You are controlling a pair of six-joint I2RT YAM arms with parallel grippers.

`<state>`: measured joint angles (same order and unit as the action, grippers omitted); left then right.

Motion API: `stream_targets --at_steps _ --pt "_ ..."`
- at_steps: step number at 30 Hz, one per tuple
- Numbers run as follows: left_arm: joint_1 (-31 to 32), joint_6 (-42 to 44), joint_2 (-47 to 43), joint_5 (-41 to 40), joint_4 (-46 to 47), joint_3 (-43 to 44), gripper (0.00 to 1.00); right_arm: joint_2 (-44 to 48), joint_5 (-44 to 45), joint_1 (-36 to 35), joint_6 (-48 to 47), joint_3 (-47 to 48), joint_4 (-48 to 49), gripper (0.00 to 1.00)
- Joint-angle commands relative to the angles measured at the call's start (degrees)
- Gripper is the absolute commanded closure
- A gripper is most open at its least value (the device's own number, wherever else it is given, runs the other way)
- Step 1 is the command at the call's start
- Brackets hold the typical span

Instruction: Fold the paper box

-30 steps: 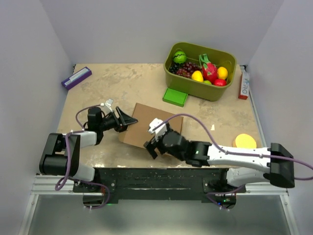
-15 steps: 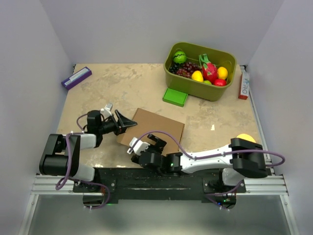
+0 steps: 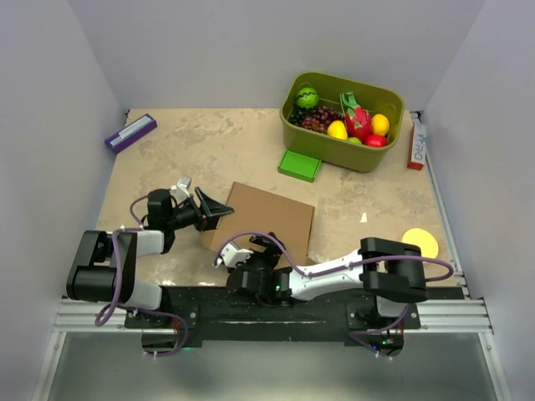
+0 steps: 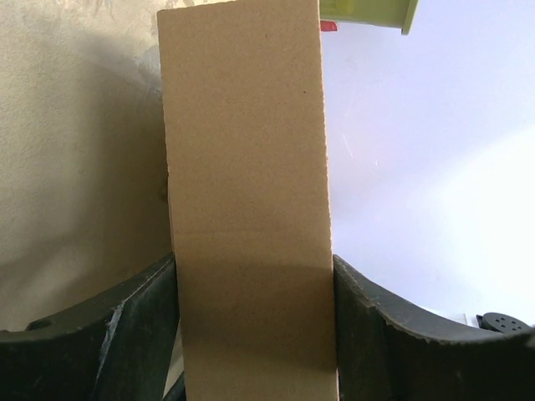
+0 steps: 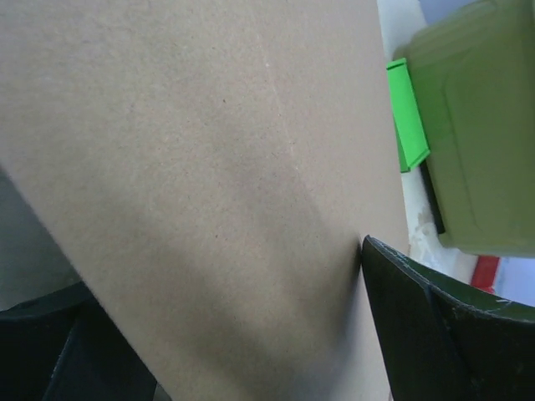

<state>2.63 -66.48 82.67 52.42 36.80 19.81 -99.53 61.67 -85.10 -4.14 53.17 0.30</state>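
The paper box [image 3: 266,219] is plain brown cardboard and lies mid-table, in front of the arms. My left gripper [image 3: 214,211] is at its left end. In the left wrist view a cardboard wall [image 4: 247,167] stands between the fingers, and both fingers press against it, so the left gripper [image 4: 251,263] is shut on it. My right gripper [image 3: 255,249] is at the box's near edge. In the right wrist view a cardboard panel [image 5: 209,167] fills the space between the wide jaws of the right gripper [image 5: 226,267]. The right finger [image 5: 426,334] touches the panel. The other finger is partly hidden behind it.
An olive-green bin [image 3: 334,155] of fruit stands at the back right, with a small flat green box [image 3: 299,164] in front of it. A purple box [image 3: 130,132] lies back left, a red-and-white box [image 3: 416,144] at the right edge, and a yellow disc [image 3: 420,242] near right.
My right arm has come down, keeping its gripper at the box's near edge. The left gripper has kept its hold.
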Motion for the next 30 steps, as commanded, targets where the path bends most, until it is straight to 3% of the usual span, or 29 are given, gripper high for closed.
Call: stream_targets --at_steps 1,7,10,14,17,20,25,30 --pt "-0.35 -3.13 -2.52 4.27 3.81 -0.39 0.65 -1.98 7.23 -0.07 0.98 1.94 0.49 0.18" --pt "-0.44 -2.78 -3.92 4.44 3.63 -1.09 0.63 -2.61 7.51 -0.15 -0.78 1.76 1.64 0.39" --pt "-0.52 -1.81 -4.97 4.36 3.28 -0.65 0.51 0.02 4.52 -0.07 -0.17 2.12 -0.12 0.44" --pt "-1.05 2.48 -7.34 3.92 -1.27 1.97 0.25 6.60 -2.15 0.54 0.19 2.73 -3.98 0.47" --pt "-2.62 11.61 -10.59 1.99 -11.64 4.96 0.18 8.90 -8.75 2.04 0.36 4.92 -9.15 0.48" --pt "-6.13 17.78 -15.06 -0.73 -18.42 6.38 0.13 11.10 -14.81 4.05 0.54 7.99 -15.84 0.49" --pt "-12.29 19.54 -22.11 -4.08 -20.26 6.38 0.10 15.31 -26.58 8.63 0.63 13.01 -26.47 0.50" --pt "-14.41 28.04 -27.47 -11.72 -28.52 13.57 0.07 17.87 -40.11 16.45 -0.25 16.96 -31.13 0.51"
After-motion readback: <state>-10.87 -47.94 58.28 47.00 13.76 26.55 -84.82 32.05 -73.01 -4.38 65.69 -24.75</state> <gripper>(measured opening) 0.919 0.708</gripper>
